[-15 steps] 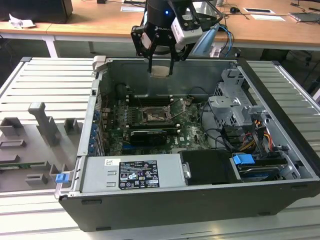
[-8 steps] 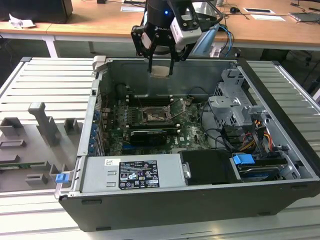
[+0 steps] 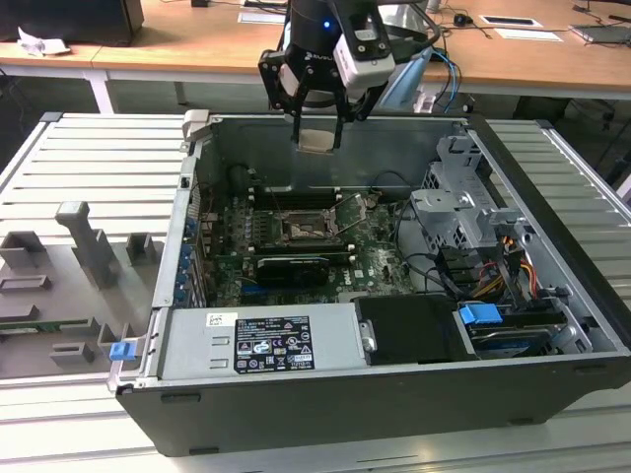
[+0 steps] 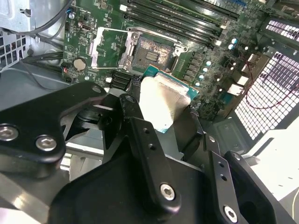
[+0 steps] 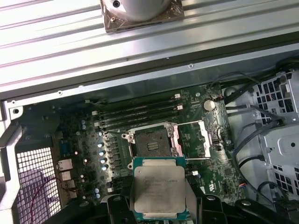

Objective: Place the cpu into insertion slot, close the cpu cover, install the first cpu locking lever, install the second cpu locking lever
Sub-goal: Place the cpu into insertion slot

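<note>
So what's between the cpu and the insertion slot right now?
Only open air. In the exterior view the cpu hangs above the insertion slot; in the first wrist view the cpu cover lies flipped open beside it.

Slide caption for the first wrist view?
The gripper holds the cpu above the open insertion slot, cover swung aside.

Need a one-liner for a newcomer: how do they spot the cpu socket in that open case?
Inside the open case, look at the green motherboard lying flat on its floor. Beside the row of long black memory slots sits the insertion slot. It is the one square socket, black-framed with a dark centre and silver edging, with its cover flipped open beside it.
</note>
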### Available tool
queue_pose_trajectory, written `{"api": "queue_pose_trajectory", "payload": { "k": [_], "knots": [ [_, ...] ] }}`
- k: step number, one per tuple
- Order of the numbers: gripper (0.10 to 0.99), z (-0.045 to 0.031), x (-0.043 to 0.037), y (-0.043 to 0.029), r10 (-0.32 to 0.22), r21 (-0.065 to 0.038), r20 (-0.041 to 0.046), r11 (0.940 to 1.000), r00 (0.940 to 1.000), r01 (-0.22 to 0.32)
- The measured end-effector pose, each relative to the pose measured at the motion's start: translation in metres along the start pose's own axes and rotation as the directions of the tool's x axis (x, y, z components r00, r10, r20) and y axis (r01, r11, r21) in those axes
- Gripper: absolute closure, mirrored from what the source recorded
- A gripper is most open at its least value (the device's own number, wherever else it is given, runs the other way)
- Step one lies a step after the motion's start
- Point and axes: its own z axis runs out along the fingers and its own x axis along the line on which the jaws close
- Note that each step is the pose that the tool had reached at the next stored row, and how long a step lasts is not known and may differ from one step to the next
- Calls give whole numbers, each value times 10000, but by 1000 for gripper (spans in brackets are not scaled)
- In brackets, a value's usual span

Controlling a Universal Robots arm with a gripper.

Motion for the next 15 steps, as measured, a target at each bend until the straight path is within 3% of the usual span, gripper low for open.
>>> {"api": "queue_pose_trajectory", "payload": {
  "k": [15],
  "knots": [
    [557,4,0,0,841,-19,62,9965,9964,-840]
  ]
}}
